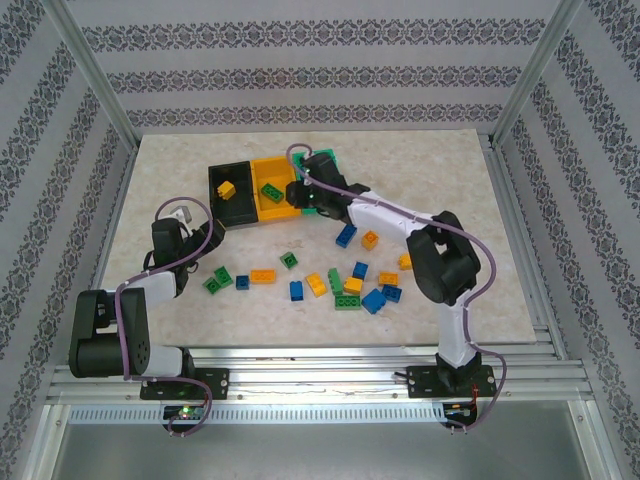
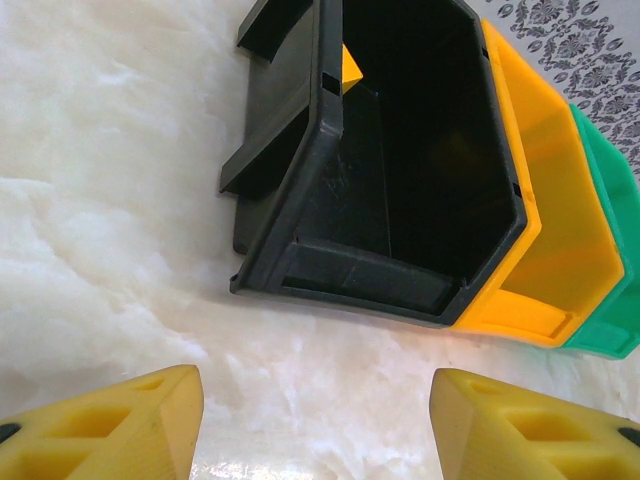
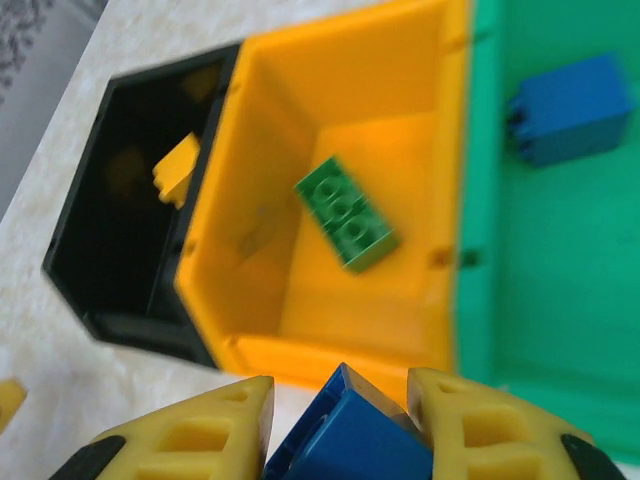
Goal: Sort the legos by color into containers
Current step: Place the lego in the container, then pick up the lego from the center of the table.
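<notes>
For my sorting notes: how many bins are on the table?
3, joined in a row: black bin left, yellow bin middle, green bin right, partly covered by the right arm.

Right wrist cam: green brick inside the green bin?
No, the green brick lies in the yellow-orange bin, beside the green bin.

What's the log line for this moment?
left claw: open, empty, facing black rectangular plastic bin | right claw: shut on blue studded plastic brick, near yellow-orange plastic bin
</notes>
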Motion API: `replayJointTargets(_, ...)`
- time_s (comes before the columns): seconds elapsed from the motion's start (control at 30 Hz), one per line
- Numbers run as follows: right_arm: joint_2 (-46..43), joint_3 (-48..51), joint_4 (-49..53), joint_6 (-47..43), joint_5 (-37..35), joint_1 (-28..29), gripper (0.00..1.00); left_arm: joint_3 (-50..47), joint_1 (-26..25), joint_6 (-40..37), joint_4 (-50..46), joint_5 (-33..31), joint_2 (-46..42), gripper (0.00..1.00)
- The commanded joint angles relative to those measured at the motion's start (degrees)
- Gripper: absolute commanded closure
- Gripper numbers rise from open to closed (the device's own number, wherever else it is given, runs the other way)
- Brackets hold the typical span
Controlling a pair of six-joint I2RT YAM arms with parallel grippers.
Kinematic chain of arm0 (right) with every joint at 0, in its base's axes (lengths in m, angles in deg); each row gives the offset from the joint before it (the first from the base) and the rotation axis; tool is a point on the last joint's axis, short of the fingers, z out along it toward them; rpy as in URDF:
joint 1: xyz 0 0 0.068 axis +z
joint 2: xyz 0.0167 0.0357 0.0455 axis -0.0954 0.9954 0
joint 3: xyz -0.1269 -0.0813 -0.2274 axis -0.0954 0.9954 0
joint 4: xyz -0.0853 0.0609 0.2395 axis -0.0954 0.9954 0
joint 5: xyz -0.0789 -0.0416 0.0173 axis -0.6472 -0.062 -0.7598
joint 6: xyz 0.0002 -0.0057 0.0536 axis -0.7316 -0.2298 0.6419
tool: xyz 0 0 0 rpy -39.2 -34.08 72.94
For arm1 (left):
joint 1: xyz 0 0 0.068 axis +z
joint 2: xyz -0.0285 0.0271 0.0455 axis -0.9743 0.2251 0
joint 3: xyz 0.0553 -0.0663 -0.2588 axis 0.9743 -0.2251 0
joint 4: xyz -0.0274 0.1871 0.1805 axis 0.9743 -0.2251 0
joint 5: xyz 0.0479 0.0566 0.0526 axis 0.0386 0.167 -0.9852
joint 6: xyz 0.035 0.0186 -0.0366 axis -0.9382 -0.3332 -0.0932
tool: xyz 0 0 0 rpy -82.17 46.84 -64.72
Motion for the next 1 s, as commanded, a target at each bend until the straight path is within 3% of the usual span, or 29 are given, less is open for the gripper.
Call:
replayJointTargets(0.0,0.2,-2.0,0.3,-1.2,-0.1,-3.6,0.95,-0.3,-1.2,-0.5,3.4,-0.4,-0.3,0.39)
replayJointTargets(0.07,2.0,-4.9,2.6,-2.6,-1.3,-5.3,0.87,0.0,-1.4,-0.7,3.3,-0.1,-0.1,0.39)
replayJointTargets(0.17,4.8,-9.5,6.6,-3.8,-0.6,-7.0,0.60,0.1,-1.8,-1.0,3.0,-0.5,-0.1,0.39)
replayJointTargets(0.2,4.6,-9.6,6.8,-3.9,-0.3,-7.2,0.57,0.1,-1.9,-1.0,3.0,-0.5,0.0,0.39)
replayJointTargets(0.47,-1.9,0.6,6.1,-5.8,0.5,-6.7,0.49,0.7,-3.2,-1.4,3.0,-0.3,0.9,0.39)
replayJointTargets(0.7,-6.5,6.4,9.0,-6.8,0.5,-6.4,0.48,1.6,-4.3,-1.7,2.9,-0.2,1.9,0.39)
replayJointTargets(0.97,-11.0,14.4,20.7,-6.4,-8.3,-5.2,0.45,1.4,-4.8,-1.9,2.5,-0.2,1.3,0.39)
